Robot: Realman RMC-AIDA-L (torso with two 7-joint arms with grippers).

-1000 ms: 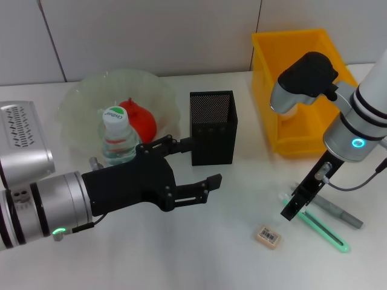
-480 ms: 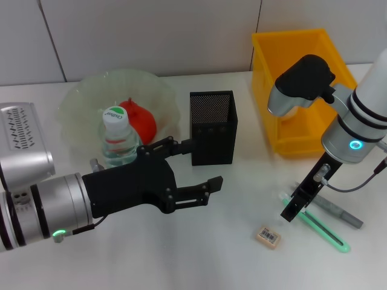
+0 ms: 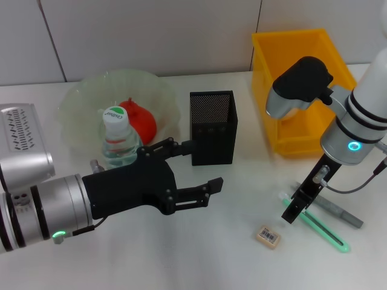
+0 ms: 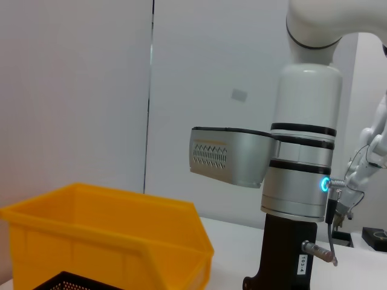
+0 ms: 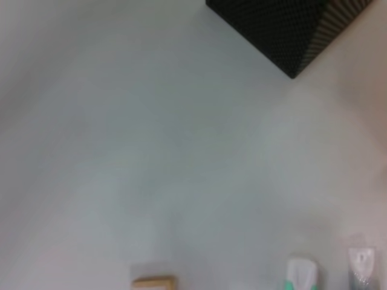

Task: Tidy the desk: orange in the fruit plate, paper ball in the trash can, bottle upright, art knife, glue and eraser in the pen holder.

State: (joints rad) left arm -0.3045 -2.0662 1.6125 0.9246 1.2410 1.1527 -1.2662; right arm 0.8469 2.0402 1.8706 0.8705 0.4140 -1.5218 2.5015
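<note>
The orange (image 3: 143, 120) lies in the pale green fruit plate (image 3: 84, 96). The bottle (image 3: 117, 138) stands upright at the plate's front edge. Just in front of the bottle my left gripper (image 3: 199, 164) is open and empty, pointing toward the black mesh pen holder (image 3: 213, 127). My right gripper (image 3: 295, 207) hangs low over the far end of the green art knife (image 3: 320, 228) and the grey glue (image 3: 337, 211). The beige eraser (image 3: 268, 236) lies on the table to its left. The wrist views show the eraser (image 5: 151, 283), the art knife (image 5: 299, 275), the glue (image 5: 363, 264) and the trash can (image 4: 103, 241). The paper ball shows partly in the trash can.
The yellow-orange trash can (image 3: 302, 66) stands at the back right, behind my right arm (image 3: 357, 121). The pen holder's corner (image 5: 290, 30) shows in the right wrist view. Bare white table lies between the pen holder and the eraser.
My right arm has shifted slightly to the left above the art knife and glue. The left arm has hardly moved.
</note>
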